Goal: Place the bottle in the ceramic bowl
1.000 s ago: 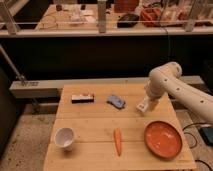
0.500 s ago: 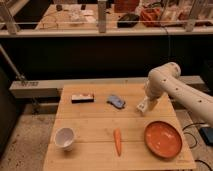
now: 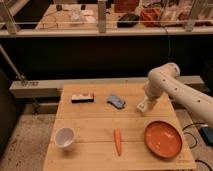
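Note:
My white arm reaches in from the right, and its gripper (image 3: 144, 105) hangs low over the right side of the wooden table (image 3: 95, 125). A small white oblong thing, apparently the bottle (image 3: 142, 107), is right at the gripper's tip, just above or on the table top. A wide, shallow orange-red bowl (image 3: 162, 139) lies in front of the gripper at the front right and looks like the ceramic bowl. A small white cup-shaped bowl (image 3: 65, 138) stands at the front left.
A carrot (image 3: 117, 141) lies at the front centre. A flat black-and-white box (image 3: 82, 98) and a small blue lumpy object (image 3: 116, 101) lie at the back. A railing and cluttered benches stand behind the table. A cable runs on the floor at right.

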`<state>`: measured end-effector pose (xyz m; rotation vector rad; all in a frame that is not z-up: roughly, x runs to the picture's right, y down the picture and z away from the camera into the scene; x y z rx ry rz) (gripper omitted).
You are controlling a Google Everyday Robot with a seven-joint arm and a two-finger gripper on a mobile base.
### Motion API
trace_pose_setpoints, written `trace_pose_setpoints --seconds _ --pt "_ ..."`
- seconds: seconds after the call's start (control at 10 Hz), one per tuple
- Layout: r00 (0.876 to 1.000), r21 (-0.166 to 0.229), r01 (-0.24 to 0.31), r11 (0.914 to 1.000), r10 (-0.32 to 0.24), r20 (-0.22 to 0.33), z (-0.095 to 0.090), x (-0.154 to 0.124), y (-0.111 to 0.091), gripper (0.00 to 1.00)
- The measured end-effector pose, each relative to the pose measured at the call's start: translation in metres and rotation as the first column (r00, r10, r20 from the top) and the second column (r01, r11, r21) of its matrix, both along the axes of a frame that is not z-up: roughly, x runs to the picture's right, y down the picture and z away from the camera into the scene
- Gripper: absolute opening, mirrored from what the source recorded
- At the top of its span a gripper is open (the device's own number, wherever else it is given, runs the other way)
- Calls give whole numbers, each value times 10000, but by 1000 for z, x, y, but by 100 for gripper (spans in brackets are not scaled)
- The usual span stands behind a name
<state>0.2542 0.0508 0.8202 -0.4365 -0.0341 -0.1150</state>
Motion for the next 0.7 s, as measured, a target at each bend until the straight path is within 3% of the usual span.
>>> trace_pose_setpoints --seconds 0.7 --pt "9999 -24 105 9999 -104 136 9 0 0 80"
